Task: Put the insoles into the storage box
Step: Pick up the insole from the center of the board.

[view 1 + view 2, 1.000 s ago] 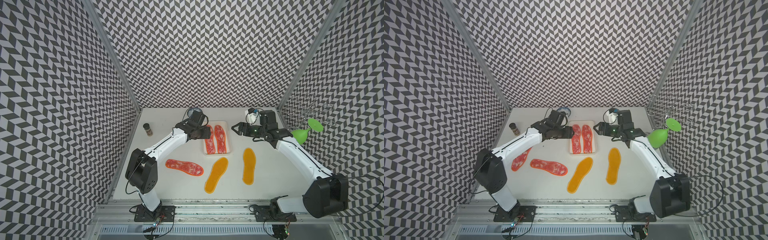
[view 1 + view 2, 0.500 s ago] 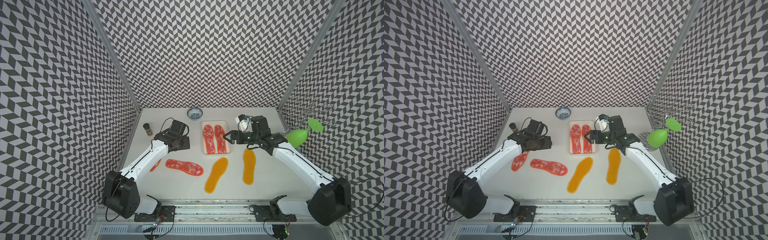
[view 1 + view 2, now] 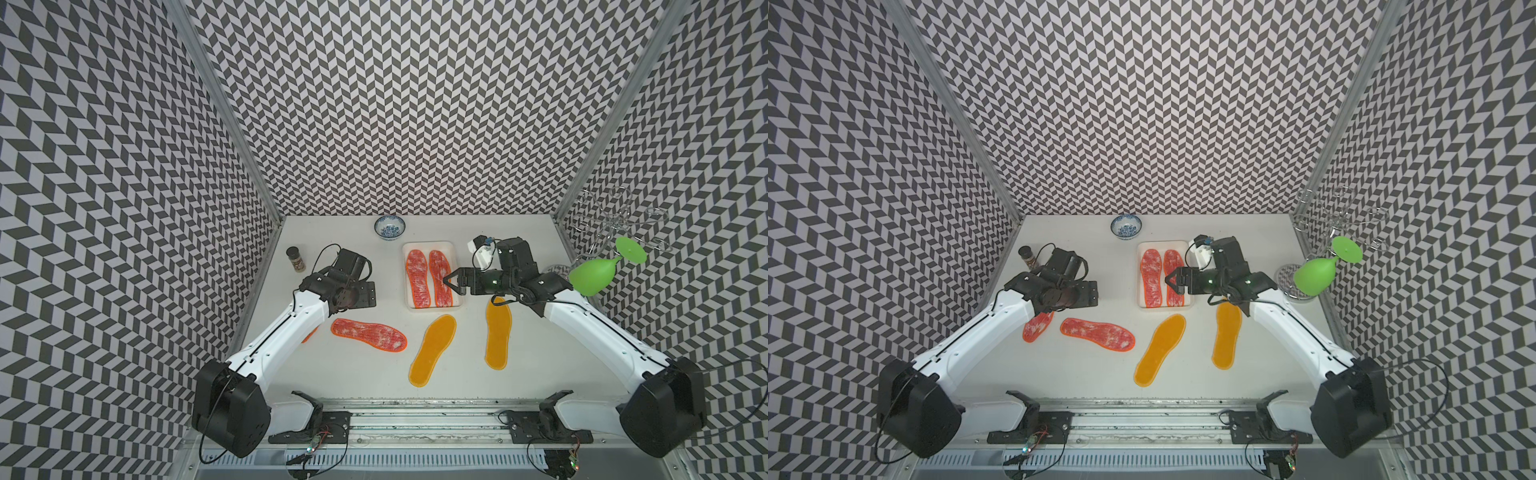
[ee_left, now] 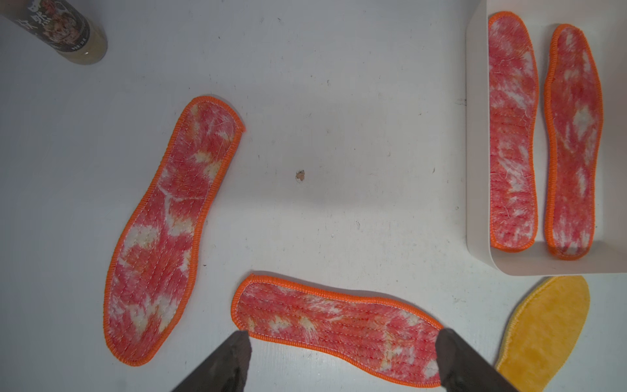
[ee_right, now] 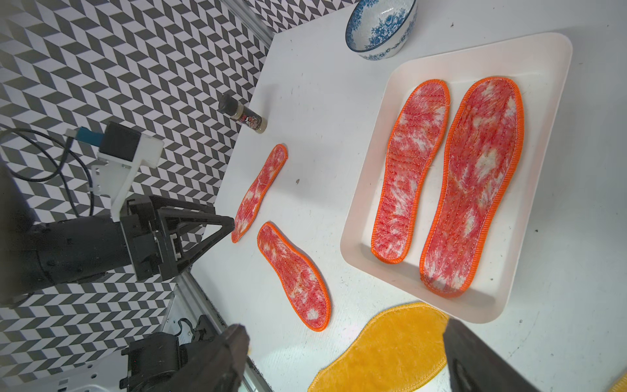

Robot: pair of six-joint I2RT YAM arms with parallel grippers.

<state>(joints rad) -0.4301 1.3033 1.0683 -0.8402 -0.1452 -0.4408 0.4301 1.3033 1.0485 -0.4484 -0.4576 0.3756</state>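
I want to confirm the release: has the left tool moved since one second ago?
Yes. In a top view the left tool has drawn back from the storage box, which stayed put, toward the spice jar by the wall.

the white table (image 3: 540, 237) is scuffed and speckled. taking its middle as the dial's centre, a blue-and-white bowl (image 3: 389, 227) stands at 12 o'clock by the back wall. the white storage box (image 3: 430, 245) lies just in front of the bowl, its long side running 12 to 6. a spice jar (image 3: 296, 258) stands upright at 10. one mottled red insole (image 3: 368, 335) lies flat at 7, running 10 to 4. a second mottled red insole (image 3: 1038, 327) lies at 9, near the first but apart. a yellow insole (image 3: 432, 350) lies at 6, tilted 1 to 7. the other yellow insole (image 3: 498, 332) lies at 4, running 12 to 6. a round clear dish (image 3: 1292, 280) sits at the 3 o'clock edge.
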